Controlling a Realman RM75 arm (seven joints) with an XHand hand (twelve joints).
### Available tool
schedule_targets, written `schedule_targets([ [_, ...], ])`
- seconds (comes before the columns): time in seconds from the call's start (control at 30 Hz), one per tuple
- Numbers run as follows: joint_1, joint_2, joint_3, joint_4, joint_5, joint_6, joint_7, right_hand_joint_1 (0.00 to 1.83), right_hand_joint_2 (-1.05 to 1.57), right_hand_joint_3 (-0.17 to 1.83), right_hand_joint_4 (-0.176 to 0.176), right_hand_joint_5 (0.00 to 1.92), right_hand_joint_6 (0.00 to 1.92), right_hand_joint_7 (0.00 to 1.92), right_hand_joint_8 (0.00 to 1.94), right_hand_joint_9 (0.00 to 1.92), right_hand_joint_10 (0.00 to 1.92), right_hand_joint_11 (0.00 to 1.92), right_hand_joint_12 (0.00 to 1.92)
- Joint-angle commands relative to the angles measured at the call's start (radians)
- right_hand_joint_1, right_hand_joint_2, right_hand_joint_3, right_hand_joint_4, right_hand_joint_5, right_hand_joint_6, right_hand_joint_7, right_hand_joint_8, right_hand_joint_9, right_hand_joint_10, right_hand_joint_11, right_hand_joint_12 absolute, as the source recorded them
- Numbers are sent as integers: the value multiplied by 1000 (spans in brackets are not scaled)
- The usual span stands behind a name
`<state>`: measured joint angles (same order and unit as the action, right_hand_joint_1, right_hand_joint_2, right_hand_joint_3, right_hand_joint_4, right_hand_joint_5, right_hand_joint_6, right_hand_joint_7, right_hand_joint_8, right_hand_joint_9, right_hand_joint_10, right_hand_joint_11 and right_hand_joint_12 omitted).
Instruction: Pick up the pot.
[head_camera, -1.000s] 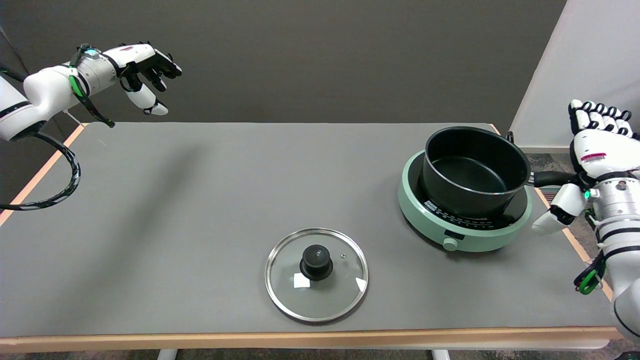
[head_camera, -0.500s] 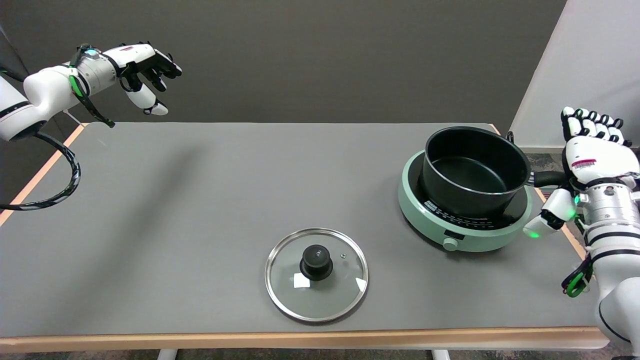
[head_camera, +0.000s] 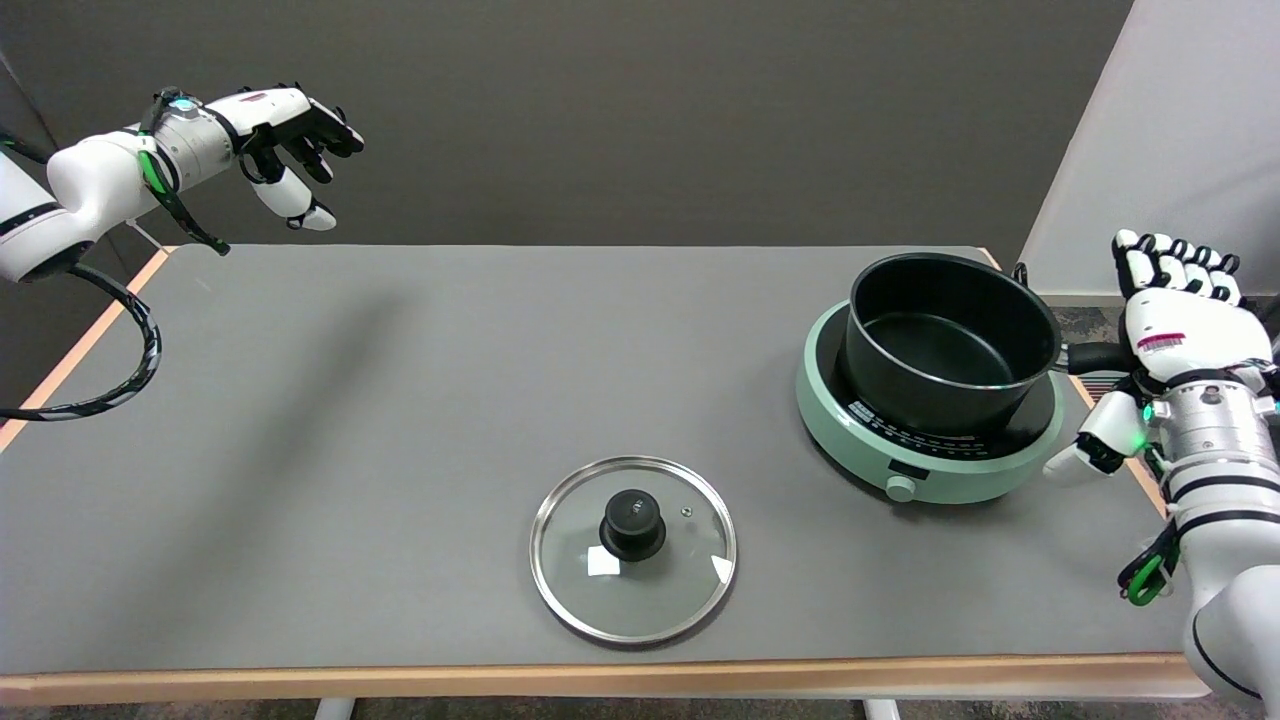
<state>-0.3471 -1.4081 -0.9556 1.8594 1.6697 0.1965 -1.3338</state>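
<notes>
glass lid (head_camera: 633, 548) – flat on grey table (head_camera: 400, 420) | green cooktop (head_camera: 930, 420) – right

Place: lab | Evidence: bare grey test table (head_camera: 400, 400); blank dark wall (head_camera: 600, 120); robot arms

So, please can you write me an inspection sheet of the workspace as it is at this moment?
Surface: grey table with a pale wooden edge, flat.
Job's things: black pot, uncovered, nothing inside, stands on a green induction cooker; its black handle points at the right hand.
Clutter: glass lid with a black knob, flat on the table, apart from the cooker.
Hands: right hand is at the pot handle, fingers extended, holding nothing; left hand hangs in the air, upper left.
Cables: black cable loops below the left arm; a green clip hangs on the right arm.
Surroundings: dark wall behind, light panel at right.
</notes>
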Motion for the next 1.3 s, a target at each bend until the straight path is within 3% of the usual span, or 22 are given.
schedule_targets([
  [0.03,-4,5,-9,-14,44,8,-18,1310,-1047,1110,48,7,7,7,7,7,7,7,7],
  [1.0,14,20,-3,-58,116,5,-64,1287,-1033,1178,61,5,5,5,5,5,5,5,5],
  [1.13,17,27,-4,-55,116,4,-64,1281,-1020,1159,80,5,5,5,5,5,5,5,5],
  [1.3,18,40,-9,-49,116,4,-74,1273,-957,979,112,9,9,9,9,9,9,9,9],
])
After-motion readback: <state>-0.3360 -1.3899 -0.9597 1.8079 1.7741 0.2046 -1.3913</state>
